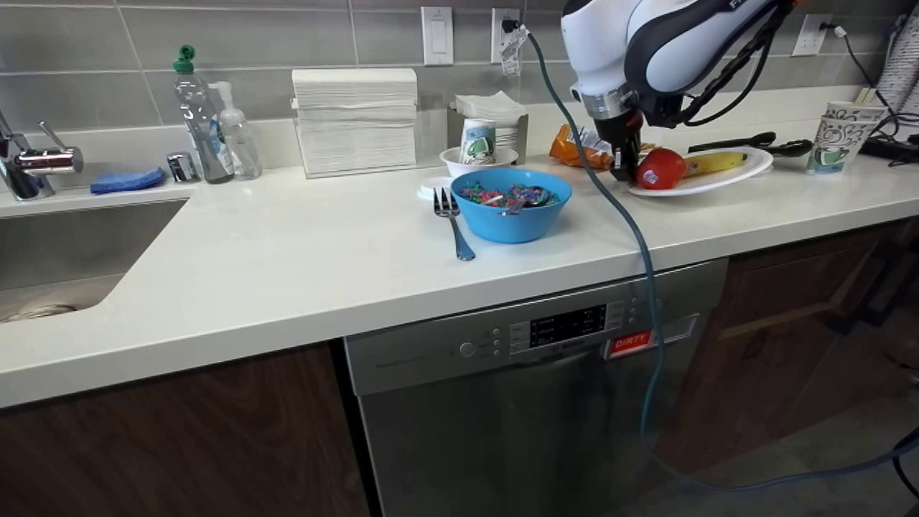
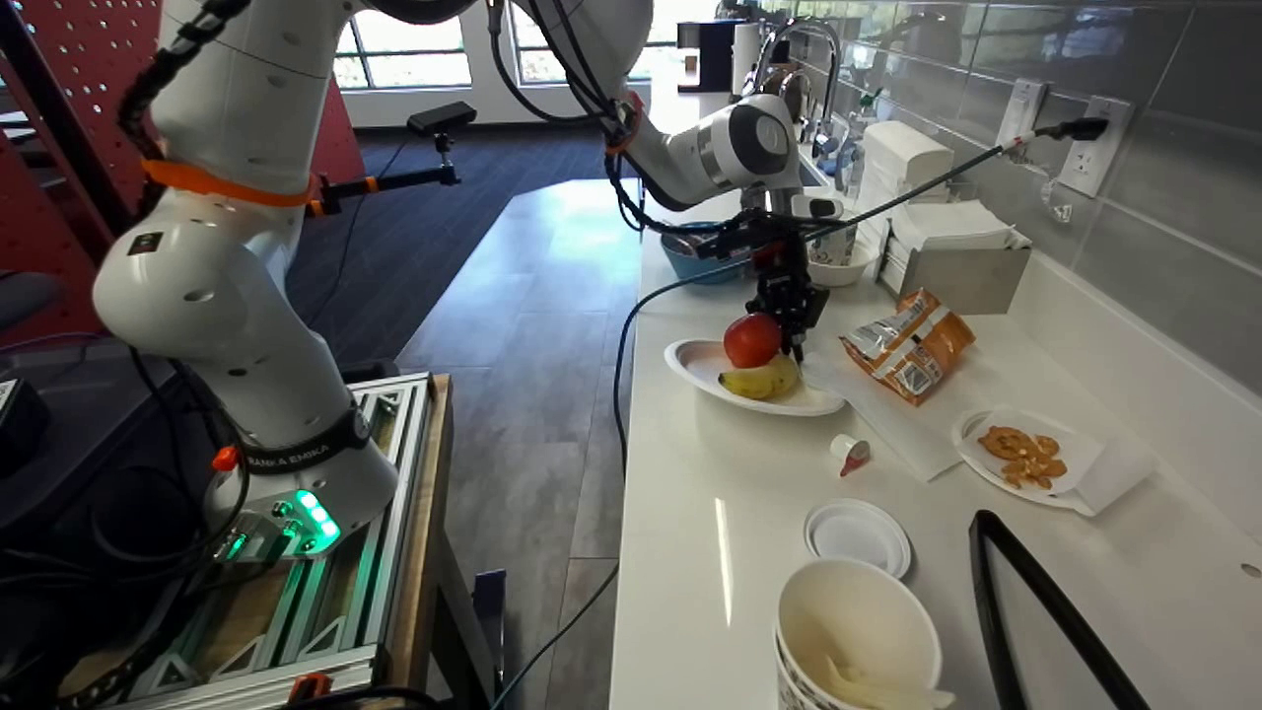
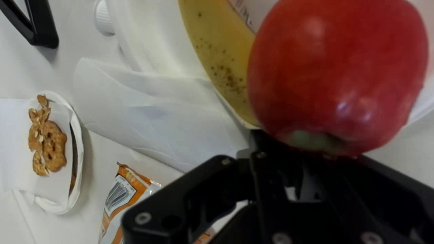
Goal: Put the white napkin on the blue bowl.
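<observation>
The blue bowl (image 1: 510, 222) stands upright near the counter's front edge with colourful bits inside. In an exterior view the bowl (image 2: 690, 264) is partly hidden by the arm. A thin folded white sheet (image 2: 902, 419) lies flat beside the fruit plate; it also shows in the wrist view (image 3: 152, 108). Other folded white sheets (image 1: 488, 108) fill a metal holder. I cannot tell which is the white napkin. My gripper (image 1: 624, 169) points down at the plate's rim behind the apple, close to the flat sheet's end (image 2: 792, 340). The apple hides its fingertips in the wrist view (image 3: 293, 161).
The plate (image 2: 690, 367) holds a red apple (image 3: 335, 74) and a banana (image 3: 217, 61). A blue cable (image 1: 632, 222) crosses the counter between bowl and plate. A fork (image 1: 459, 233), a chip bag (image 2: 912, 345) and a paper cup (image 1: 477, 142) stand or lie around.
</observation>
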Motion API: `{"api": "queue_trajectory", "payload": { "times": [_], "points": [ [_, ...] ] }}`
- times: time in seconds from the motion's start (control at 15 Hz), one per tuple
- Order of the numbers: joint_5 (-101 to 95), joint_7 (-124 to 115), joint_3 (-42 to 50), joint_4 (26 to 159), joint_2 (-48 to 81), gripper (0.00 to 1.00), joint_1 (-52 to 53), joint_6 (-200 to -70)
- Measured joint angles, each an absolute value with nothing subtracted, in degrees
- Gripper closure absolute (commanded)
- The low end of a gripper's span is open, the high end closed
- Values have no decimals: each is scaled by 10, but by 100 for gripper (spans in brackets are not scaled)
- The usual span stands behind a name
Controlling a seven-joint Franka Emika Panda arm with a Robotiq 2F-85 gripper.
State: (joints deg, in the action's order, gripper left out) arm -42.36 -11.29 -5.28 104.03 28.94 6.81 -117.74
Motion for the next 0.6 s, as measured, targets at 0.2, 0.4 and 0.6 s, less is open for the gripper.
{"api": "queue_trajectory", "payload": {
  "times": [0.2, 0.4, 0.6],
  "points": [
    [-405, -113, -47, 1057, 269, 99, 65, -1194],
    [-392, -115, -39, 1082, 245, 99, 64, -1221],
    [-385, -120, -30, 1107, 224, 99, 63, -1247]
  ]
}}
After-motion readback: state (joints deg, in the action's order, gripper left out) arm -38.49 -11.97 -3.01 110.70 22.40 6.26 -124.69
